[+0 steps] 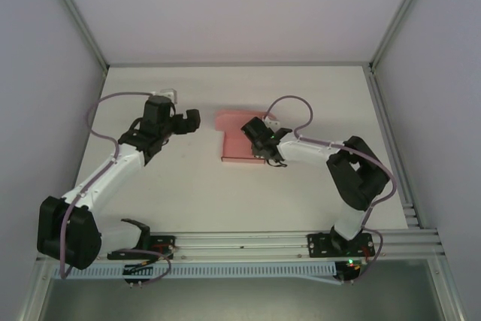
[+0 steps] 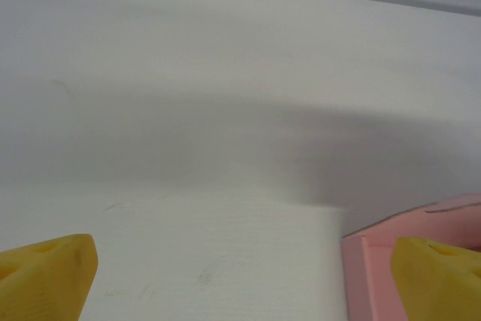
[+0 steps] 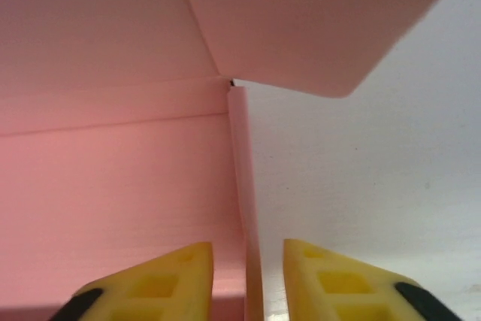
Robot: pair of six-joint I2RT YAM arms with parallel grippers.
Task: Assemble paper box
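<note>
Right gripper [image 3: 248, 280]: yellow fingertips [image 3: 161, 283] narrowly parted, one on each side of a thin upright side wall [image 3: 239, 163] of the plain pink thin-card paper box [image 3: 113, 186]. A sliver of gap shows on both sides of the card, so it straddles the wall without pinching it. The left tip sits over the box floor and the right tip over the white table [image 3: 391, 186].

Beyond the tips, the wall runs away to a corner where it meets a low cross wall. A broad pink flap [image 3: 301, 20] with a rounded corner rises past that corner, tilted up over the table.

From the top camera, the right gripper [image 1: 259, 140] is down on the right-hand part of the paper box [image 1: 234, 146], which lies at mid-table, partly folded, with its far panel spread wider than the near part.

Left gripper [image 1: 192, 119]: well left of the box, apart from it. On its wrist camera the left gripper [image 2: 240, 291] has its jaws spread wide over bare table [image 2: 210, 261]. A corner of the paper box [image 2: 372, 276] lies just inside the right fingertip [image 2: 440, 276]; I cannot tell whether they touch.
</note>
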